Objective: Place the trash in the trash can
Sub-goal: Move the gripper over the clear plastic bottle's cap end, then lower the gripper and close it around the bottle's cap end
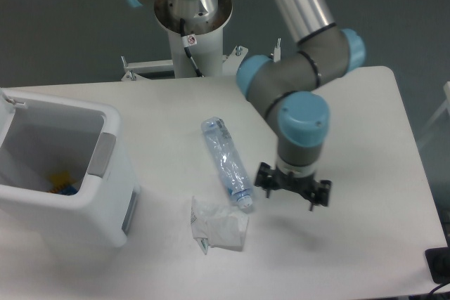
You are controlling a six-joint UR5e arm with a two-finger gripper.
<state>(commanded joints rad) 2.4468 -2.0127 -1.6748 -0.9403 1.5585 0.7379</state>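
**Trash on the table, gripper beside the bottle**

A crushed clear bottle (226, 163) with a bluish tint lies on the white table (365, 244), its cap end pointing toward the camera. Just in front of the cap lies a crumpled white wrapper (219, 225). To the left stands the trash can (105, 194), a large white bin with a grey handle panel, well apart from both pieces; something yellow and blue shows inside it. The gripper (292, 189) hangs just right of the bottle's cap end, holding nothing, fingers spread apart.
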